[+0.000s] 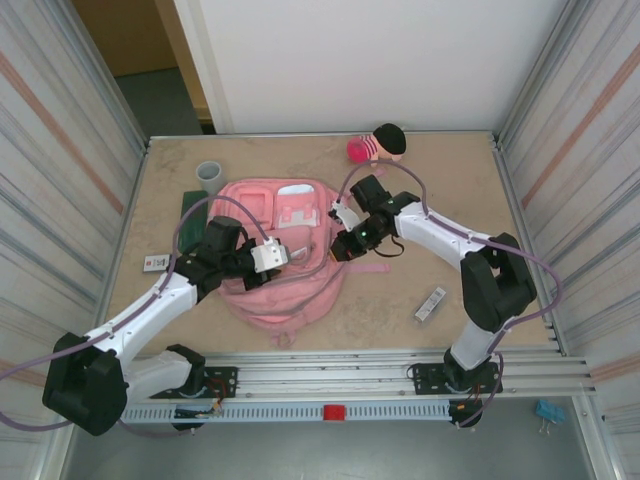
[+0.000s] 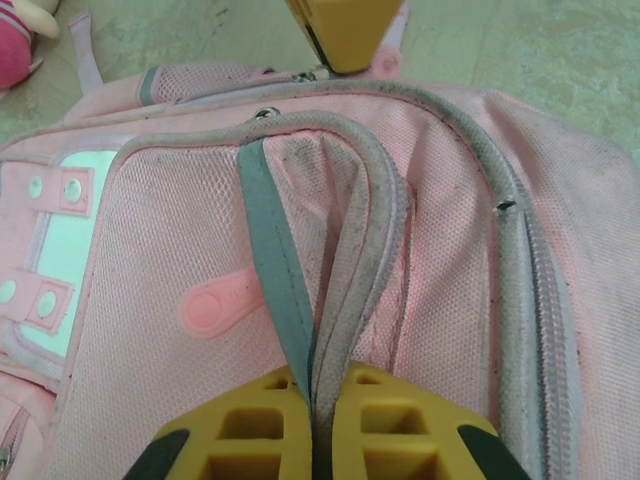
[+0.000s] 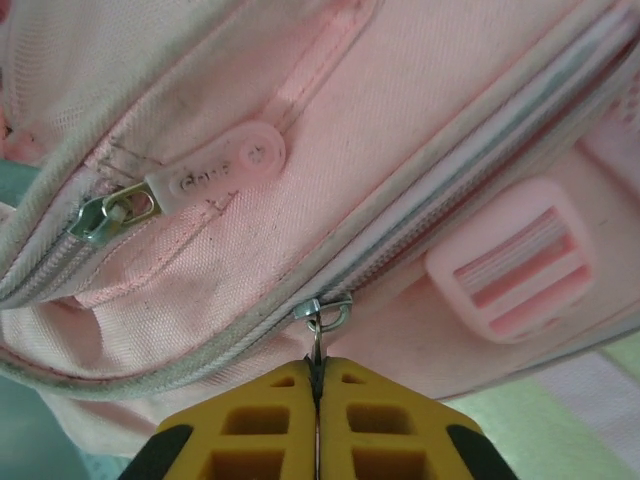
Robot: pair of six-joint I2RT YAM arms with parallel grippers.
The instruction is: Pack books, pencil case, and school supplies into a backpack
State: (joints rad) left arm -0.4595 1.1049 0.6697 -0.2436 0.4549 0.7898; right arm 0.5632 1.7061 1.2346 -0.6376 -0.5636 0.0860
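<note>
The pink backpack (image 1: 268,298) lies flat mid-table. My left gripper (image 1: 292,254) is over its middle, shut (image 2: 318,388) on a grey piped seam and teal strip of the backpack (image 2: 450,250). My right gripper (image 1: 338,247) is at the bag's right side, shut (image 3: 318,378) on the metal zipper pull (image 3: 320,338) of a closed zip on the backpack (image 3: 400,120). The dark green pencil case (image 1: 192,206) pokes out at the bag's upper left. A grey-white strip (image 1: 430,303) lies to the right and a small white card (image 1: 155,264) to the left. The books are hidden.
A grey cup (image 1: 210,175) stands beyond the pencil case. A pink plush doll (image 1: 378,145) lies at the back of the table, and the doll (image 2: 20,40) shows again at a corner. A second zip carries a pink rubber tab (image 3: 215,170). Metal walls close both sides.
</note>
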